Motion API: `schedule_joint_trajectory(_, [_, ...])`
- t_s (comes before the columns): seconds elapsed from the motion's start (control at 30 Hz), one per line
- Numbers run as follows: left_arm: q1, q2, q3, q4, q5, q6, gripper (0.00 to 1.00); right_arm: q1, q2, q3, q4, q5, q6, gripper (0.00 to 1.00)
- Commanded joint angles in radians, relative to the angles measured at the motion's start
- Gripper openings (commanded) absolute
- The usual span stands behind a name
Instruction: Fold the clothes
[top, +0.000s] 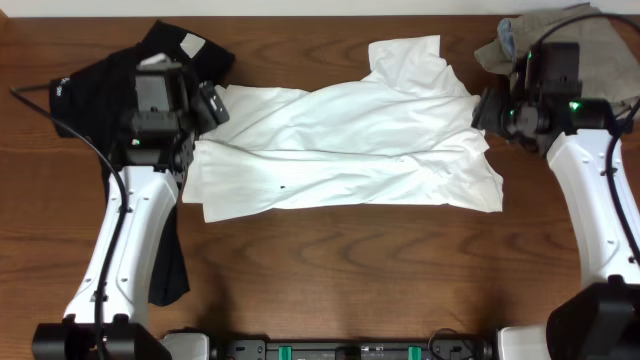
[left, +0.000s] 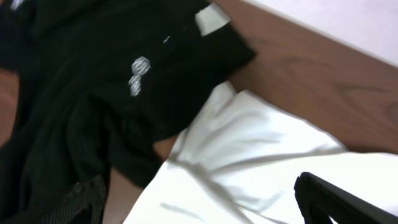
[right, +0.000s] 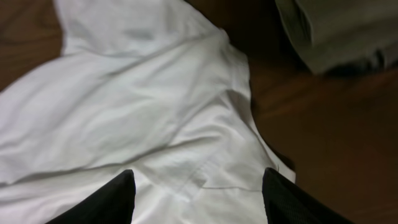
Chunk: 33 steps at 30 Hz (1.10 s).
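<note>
The white T-shirt (top: 350, 140) is seen laid crosswise over the middle of the wooden table (top: 330, 270), doubled on itself and wrinkled. The black shirt (top: 95, 80) is bunched at the far left, touching the white cloth's left end. The left gripper (left: 199, 186) is held over that spot, jaws spread wide, nothing pinched. The right gripper (right: 196, 180) is poised over the T-shirt's right end, jaws likewise parted. A khaki stack (top: 600, 45) is set far right.

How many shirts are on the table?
2: a white short-sleeved T-shirt spread centrally; a black logo shirt crumpled at its left end. The khaki pile, far right, may hide more.
</note>
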Motion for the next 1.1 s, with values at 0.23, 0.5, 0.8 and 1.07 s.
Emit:
schedule_joint_trajectory(0.23, [-0.012, 0.097, 0.182, -0.272, 0.034, 0.092, 0.96, 0.043, -0.003, 0.082, -0.120, -0.028, -0.100, 0.62])
schedule_joint_trajectory(0.5, [-0.011, 0.182, 0.156, -0.454, 0.065, 0.050, 0.84, 0.089, 0.062, 0.079, -0.139, -0.028, -0.100, 0.61])
schedule_joint_trajectory(0.8, [0.006, 0.390, 0.149, -0.443, 0.100, 0.047, 0.61, 0.090, 0.094, 0.079, -0.136, -0.027, -0.100, 0.58])
schedule_joint_trajectory(1.07, [0.049, 0.479, 0.149, -0.416, 0.100, 0.047, 0.59, 0.090, 0.094, 0.079, -0.135, -0.020, -0.100, 0.58])
